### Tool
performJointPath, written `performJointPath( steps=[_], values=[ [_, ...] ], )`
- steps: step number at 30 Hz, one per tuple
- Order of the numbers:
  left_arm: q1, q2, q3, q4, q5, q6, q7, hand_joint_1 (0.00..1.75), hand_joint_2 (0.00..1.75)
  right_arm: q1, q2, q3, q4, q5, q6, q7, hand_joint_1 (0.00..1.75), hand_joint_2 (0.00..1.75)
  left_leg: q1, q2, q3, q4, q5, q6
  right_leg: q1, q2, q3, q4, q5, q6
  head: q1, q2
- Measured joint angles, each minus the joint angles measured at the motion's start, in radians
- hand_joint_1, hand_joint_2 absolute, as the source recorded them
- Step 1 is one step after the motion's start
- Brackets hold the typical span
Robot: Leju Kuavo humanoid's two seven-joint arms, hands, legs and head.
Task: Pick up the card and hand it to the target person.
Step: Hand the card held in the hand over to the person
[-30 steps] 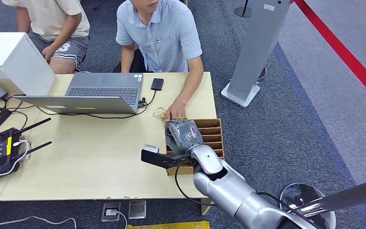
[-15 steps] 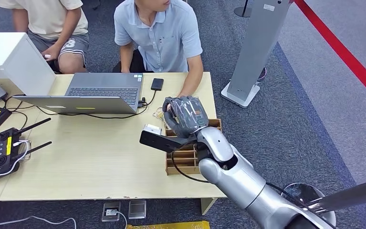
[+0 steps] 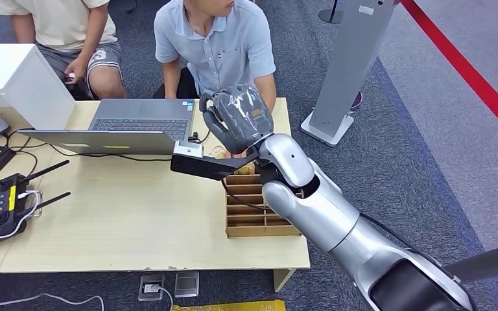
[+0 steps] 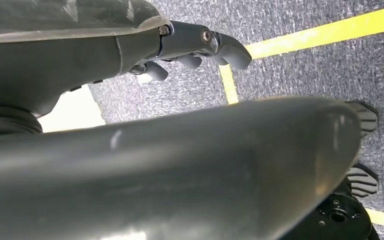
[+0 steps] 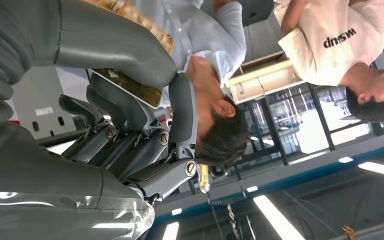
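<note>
Right hand: the right hand (image 3: pixel 238 118) is raised above the far edge of the table (image 3: pixel 123 214), its fingers (image 5: pixel 130 112) and thumb closed around the card (image 5: pixel 130 85).
Card: yellow-brown and patterned, pinched between the thick grey thumb and the darker fingers in the right wrist view; from the head view the hand hides nearly all of it.
Target person: the person in the light blue shirt (image 3: pixel 217 45) sits just beyond the table, directly behind the raised hand.
Left hand: the left hand (image 4: pixel 190 47) hangs over grey carpet with yellow lines, its fingers open and holding nothing.
Box: a wooden slotted box (image 3: pixel 259 207) sits on the table under the right forearm.
Laptop: an open laptop (image 3: pixel 130 123) lies to the left of the hand.
Second person: a person in a cream shirt (image 3: pixel 65 26) sits at the far left corner.
</note>
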Motion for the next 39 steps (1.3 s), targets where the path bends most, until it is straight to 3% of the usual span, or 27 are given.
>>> performJointPath(
  steps=[17,30,31,35,36,39],
  values=[
    [-0.001,0.002,-0.001,0.0,-0.011,-0.023,0.004,0.0,0.0,-0.167,0.129,0.011,0.384,0.033,-0.066,-0.02,1.75,1.75,0.0,0.0,0.0,0.0,0.0,0.0,0.0,0.0,0.0,0.0,0.0,0.0,0.0,0.0],
    [-0.002,0.0,-0.001,0.002,-0.007,0.004,0.027,0.0,0.0,-0.207,0.2,0.024,0.552,0.08,-0.099,-0.041,1.71,1.75,0.0,0.0,0.0,0.0,0.0,0.0,0.0,0.0,-0.001,0.0,0.0,0.0,0.0,0.0],
    [-0.002,0.0,-0.001,0.002,-0.005,0.006,0.028,0.0,0.0,-0.207,0.205,0.026,0.56,0.083,-0.102,-0.044,1.61,1.75,0.0,0.0,0.0,0.0,0.0,0.0,0.0,0.0,-0.001,0.0,0.0,0.0,0.0,0.0],
    [-0.002,-0.001,-0.001,0.002,0.008,0.015,0.033,0.0,0.0,-0.208,0.221,0.03,0.587,0.081,-0.113,-0.06,0.08,1.75,0.0,0.0,0.0,0.0,0.0,0.0,0.0,0.0,-0.001,0.0,0.0,0.0,0.0,0.0],
    [-0.002,-0.002,-0.001,0.002,0.014,0.019,0.034,0.0,0.0,-0.208,0.225,0.03,0.592,0.074,-0.113,-0.066,0.0,1.75,0.0,0.0,0.0,0.0,0.0,0.0,0.0,0.0,-0.001,0.0,0.0,0.0,0.001,0.0],
    [-0.002,-0.004,-0.001,0.003,0.032,0.029,0.039,0.0,0.0,-0.208,0.236,0.03,0.605,0.041,-0.11,-0.087,0.0,1.75,0.0,0.0,0.0,0.0,0.0,0.0,0.0,0.0,-0.001,0.0,0.0,0.0,0.0,0.0]
  ],
)
